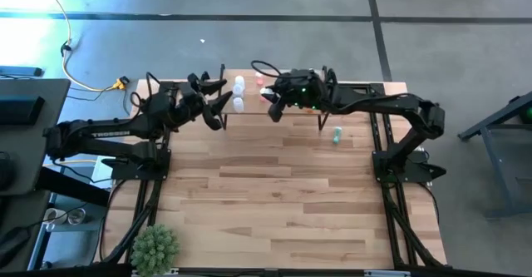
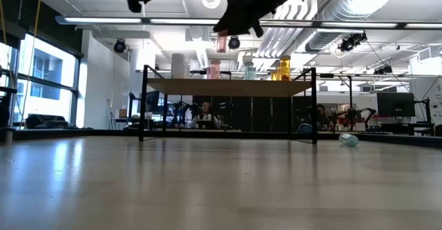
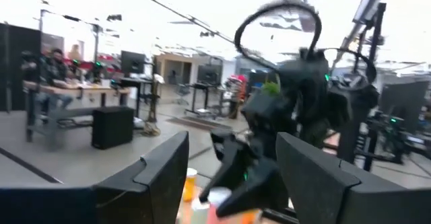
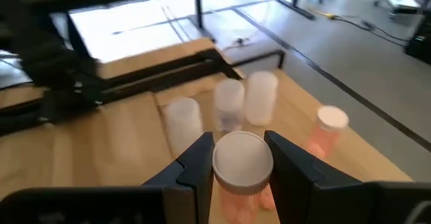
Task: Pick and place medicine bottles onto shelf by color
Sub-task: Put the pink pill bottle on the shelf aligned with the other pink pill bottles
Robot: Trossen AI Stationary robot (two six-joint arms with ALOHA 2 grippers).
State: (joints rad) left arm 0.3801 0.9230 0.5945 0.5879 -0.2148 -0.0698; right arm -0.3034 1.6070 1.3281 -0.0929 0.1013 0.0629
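The shelf point(image 2: 228, 86) stands at the table's far middle. On it are several white bottles point(image 4: 229, 103), a pink one point(image 4: 326, 133) and orange ones point(image 2: 283, 68). My right gripper point(image 1: 271, 104) is above the shelf, shut on a pink bottle point(image 2: 221, 42) with a white cap point(image 4: 242, 158). My left gripper point(image 1: 218, 102) is open and empty at the shelf's left end, facing the right gripper. A green bottle point(image 1: 337, 135) lies on its side on the table, right of the shelf. My right gripper pinches the pink bottle between its two fingers, at the sides of its upper part by the white cap point(image 4: 217, 163). The fingers come from the right, pointing left and partly down. The bottle hangs upright below them point(image 2: 221, 43), lifted clear above the shelf.
A green spiky plant point(image 1: 155, 248) stands at the table's near left corner. The table's middle and near part point(image 1: 283, 202) is bare wood. People sit at desks in the room behind.
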